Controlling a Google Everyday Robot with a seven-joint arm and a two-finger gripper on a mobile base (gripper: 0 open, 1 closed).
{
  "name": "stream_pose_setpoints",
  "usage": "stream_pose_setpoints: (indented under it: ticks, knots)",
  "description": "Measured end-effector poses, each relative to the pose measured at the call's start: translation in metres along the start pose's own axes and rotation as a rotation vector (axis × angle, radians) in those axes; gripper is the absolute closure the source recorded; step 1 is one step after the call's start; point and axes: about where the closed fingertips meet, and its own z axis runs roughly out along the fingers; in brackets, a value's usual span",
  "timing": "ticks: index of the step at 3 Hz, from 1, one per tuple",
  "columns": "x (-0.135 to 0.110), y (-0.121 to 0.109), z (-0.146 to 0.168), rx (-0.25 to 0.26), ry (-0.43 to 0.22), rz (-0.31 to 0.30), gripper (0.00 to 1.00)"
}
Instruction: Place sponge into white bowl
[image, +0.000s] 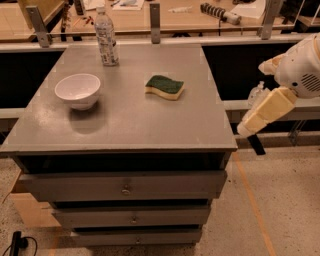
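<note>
The sponge (165, 87), dark green on top over pale yellow foam, lies flat on the grey table top (130, 125), right of centre. The white bowl (77, 90) stands upright and empty on the left side of the table, about a hand-width or two left of the sponge. My arm (285, 85) hangs off the table's right side. My gripper (255, 143) is at its lower end, beside the table's right edge and above the height of its top, far from both sponge and bowl, holding nothing that shows.
A clear plastic water bottle (106, 39) stands at the back left of the table. The table is a drawer cabinet with several drawers (125, 187) facing me. A wooden bench (190, 20) with clutter runs behind. A small bottle (256, 92) sits on the right-hand ledge.
</note>
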Motion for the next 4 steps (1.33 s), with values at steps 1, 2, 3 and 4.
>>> stream_pose_setpoints:
  ticks: [1, 2, 3, 4]
  knots:
    - [-0.027, -0.020, 0.041, -0.017, -0.240, 0.059, 0.00]
    - [-0.051, -0.034, 0.045, 0.017, -0.346, 0.087, 0.00]
    - [-0.049, -0.034, 0.044, 0.021, -0.336, 0.083, 0.00]
    - [-0.059, -0.043, 0.070, 0.001, -0.383, 0.120, 0.00]
